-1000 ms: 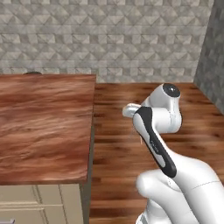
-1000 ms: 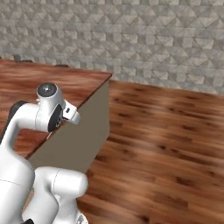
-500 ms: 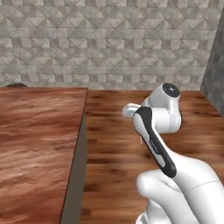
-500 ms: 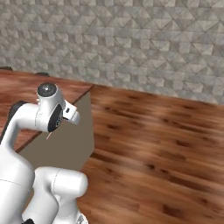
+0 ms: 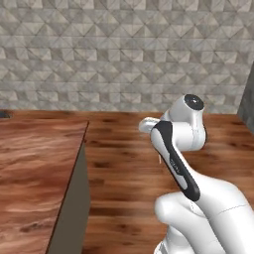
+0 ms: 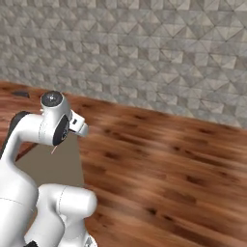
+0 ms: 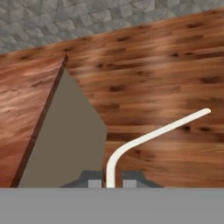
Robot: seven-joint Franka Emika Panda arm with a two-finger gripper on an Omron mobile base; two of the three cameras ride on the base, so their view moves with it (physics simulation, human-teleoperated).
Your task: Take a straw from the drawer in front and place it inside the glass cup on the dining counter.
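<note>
In the hand view my gripper (image 7: 106, 181) is shut on the straw (image 7: 148, 136), a thin pale stick that rises from between the finger tips, bends and runs up to the right. A short pale tip of the straw (image 6: 54, 150) hangs below the hand in the right base view. The gripper is held in the air over the wooden floor, right of a glossy reddish-brown wood counter top (image 5: 34, 163). I cannot tell whether that slab is the dining counter. The drawer and the glass cup are out of view.
The counter top ends in a flat grey side panel (image 7: 65, 140) (image 5: 74, 213) with a sharp corner. Brown plank floor (image 6: 164, 164) stretches ahead and to the right. A grey patterned tile wall (image 5: 124, 54) closes the back.
The whole picture has shifted: the camera has swung right with the base, so the counter slides to the left in both base views. The arm's pose and its hold on the straw are unchanged.
</note>
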